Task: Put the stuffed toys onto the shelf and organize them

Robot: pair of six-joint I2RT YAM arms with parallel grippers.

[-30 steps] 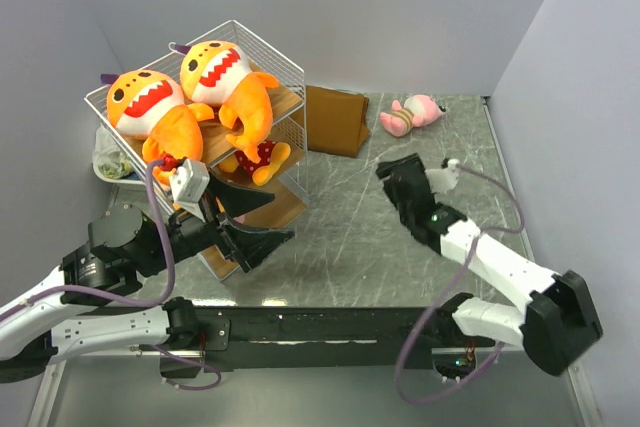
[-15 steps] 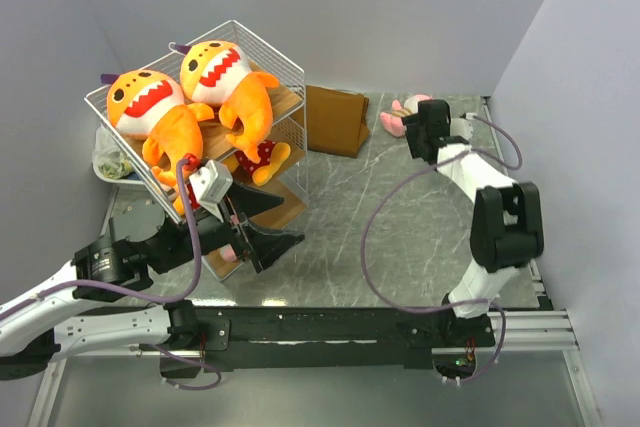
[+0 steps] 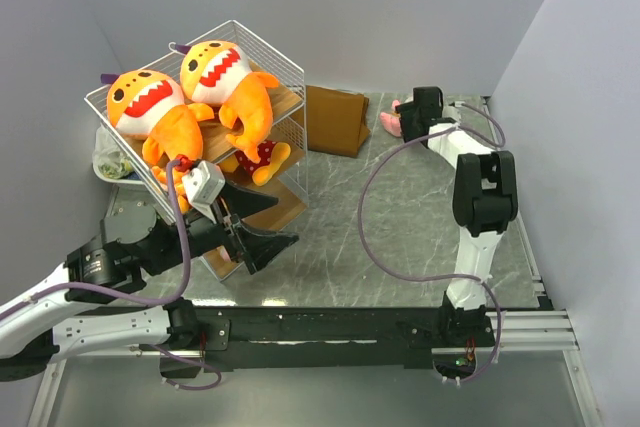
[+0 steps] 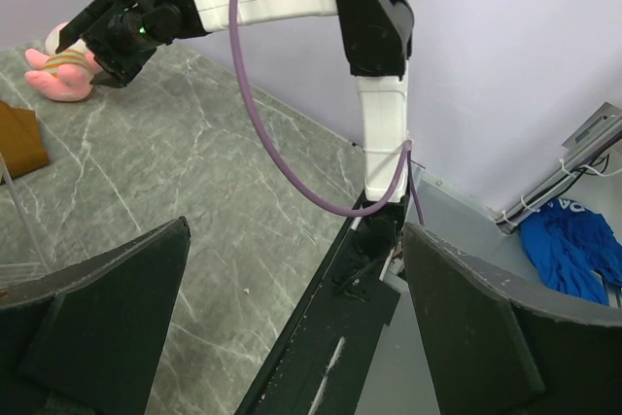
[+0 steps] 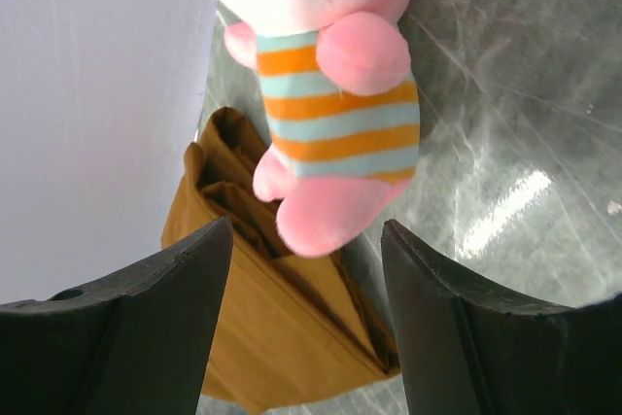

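Shelf (image 3: 288, 99): two sharks (image 3: 150, 107) on top tier, dotted toy (image 3: 258, 155) beneath | Pink toy (image 5: 335, 114): on table near back wall, just beside bag (image 5: 282, 337) | Your right gripper (image 5: 306, 240): jaws apart over pink toy, nothing gripped | Your left gripper (image 4: 292, 250): spread wide, empty, near shelf front

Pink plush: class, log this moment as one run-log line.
right gripper: open, at pink plush | pink plush: lying, not gripped | left gripper: open, empty
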